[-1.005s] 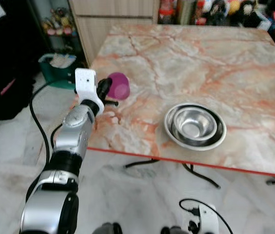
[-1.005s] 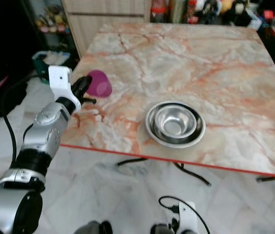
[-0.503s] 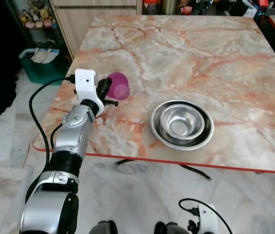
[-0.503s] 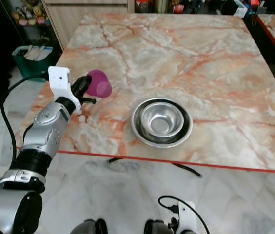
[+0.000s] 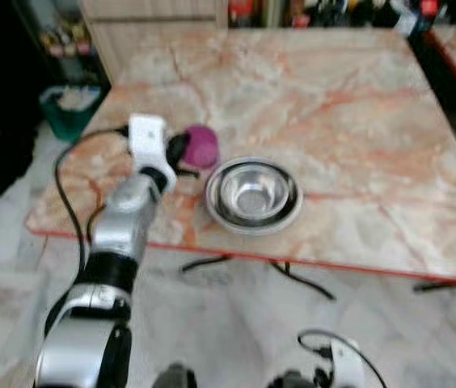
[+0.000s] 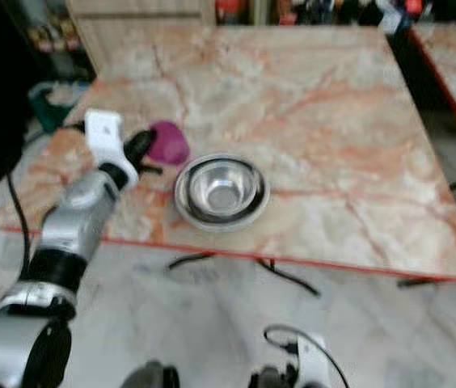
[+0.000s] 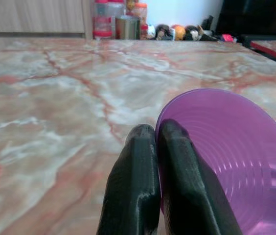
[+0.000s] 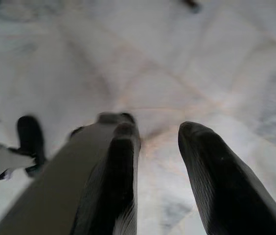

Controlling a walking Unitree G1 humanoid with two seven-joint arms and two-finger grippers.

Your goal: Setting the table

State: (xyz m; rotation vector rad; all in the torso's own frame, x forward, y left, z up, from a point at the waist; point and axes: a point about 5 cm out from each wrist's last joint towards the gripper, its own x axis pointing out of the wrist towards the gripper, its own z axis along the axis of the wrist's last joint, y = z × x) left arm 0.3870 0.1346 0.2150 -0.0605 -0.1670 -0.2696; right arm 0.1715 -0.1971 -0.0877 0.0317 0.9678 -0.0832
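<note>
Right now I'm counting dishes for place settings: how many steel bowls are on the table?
2: one steel bowl near the table's front edge, a smaller one nested inside it. More could be hidden beneath.

The left pincer [image 5: 181, 151] has carried the purple cup [image 5: 202, 146] right beside the steel bowl [image 5: 252, 194]

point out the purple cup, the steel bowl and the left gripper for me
purple cup [image 7: 226, 156], left wrist view, on its ribbed inner wall
steel bowl [image 5: 252, 194], left eye view, on its inner bottom
left gripper [image 7: 156, 134], left wrist view, between the two fingertips pinching the cup's rim
</note>
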